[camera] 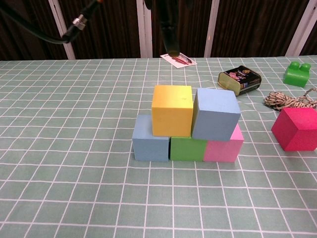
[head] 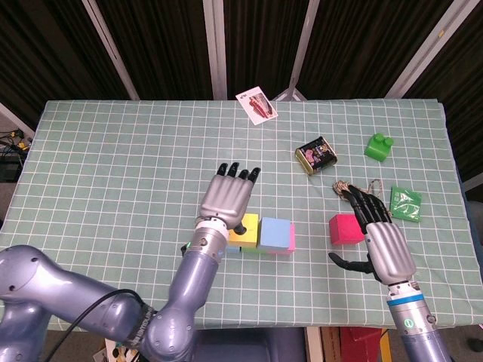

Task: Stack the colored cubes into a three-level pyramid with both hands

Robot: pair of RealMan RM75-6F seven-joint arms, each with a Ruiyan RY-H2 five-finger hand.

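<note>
Five cubes form your stack so far: a grey-blue cube (camera: 150, 145), green cube (camera: 188, 148) and pink cube (camera: 224, 147) in the bottom row, with a yellow cube (camera: 172, 110) and light blue cube (camera: 215, 114) touching on top. Your left hand (head: 226, 197) hovers over the stack's left end, fingers straight and released, pointing to 12 o'clock, holding nothing. Your right hand (head: 381, 234) is spread and empty too; the red cube (head: 345, 228) lies on the table (head: 121, 166) just beside its fingers, at their 9 o'clock.
</note>
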